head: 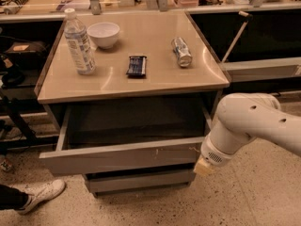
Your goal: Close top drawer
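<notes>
Top drawer (122,157) stands pulled out below the table's (155,79) front edge, gripper (203,166) by the panel's right end, its opening not discernible; best push flat and square, nearer centre, so the drawer runs straight in.

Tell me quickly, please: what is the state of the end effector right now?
The end effector: open or closed cannot be told; it is low, by the right end of the front panel of the pulled-out top drawer.

Bottle (79,44), bowl (104,34), can (181,52), wrapper (137,65)
</notes>
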`<action>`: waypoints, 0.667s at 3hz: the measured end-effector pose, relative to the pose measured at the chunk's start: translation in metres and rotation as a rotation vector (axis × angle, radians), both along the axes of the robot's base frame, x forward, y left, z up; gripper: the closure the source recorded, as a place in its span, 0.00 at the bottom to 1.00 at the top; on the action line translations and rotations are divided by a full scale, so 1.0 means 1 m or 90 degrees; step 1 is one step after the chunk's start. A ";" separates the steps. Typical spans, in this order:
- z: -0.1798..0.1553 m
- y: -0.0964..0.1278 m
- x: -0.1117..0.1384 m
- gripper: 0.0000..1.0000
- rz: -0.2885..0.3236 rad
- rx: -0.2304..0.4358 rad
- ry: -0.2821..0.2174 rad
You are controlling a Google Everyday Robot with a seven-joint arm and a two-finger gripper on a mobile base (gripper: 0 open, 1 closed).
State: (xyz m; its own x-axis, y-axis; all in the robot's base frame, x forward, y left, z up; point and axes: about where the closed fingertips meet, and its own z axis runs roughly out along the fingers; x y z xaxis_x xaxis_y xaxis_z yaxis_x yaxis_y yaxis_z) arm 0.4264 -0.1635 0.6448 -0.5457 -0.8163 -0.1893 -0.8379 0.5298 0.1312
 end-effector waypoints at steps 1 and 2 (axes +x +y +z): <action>0.006 -0.003 0.031 1.00 -0.012 -0.014 -0.030; 0.009 -0.006 0.058 1.00 -0.020 -0.028 -0.049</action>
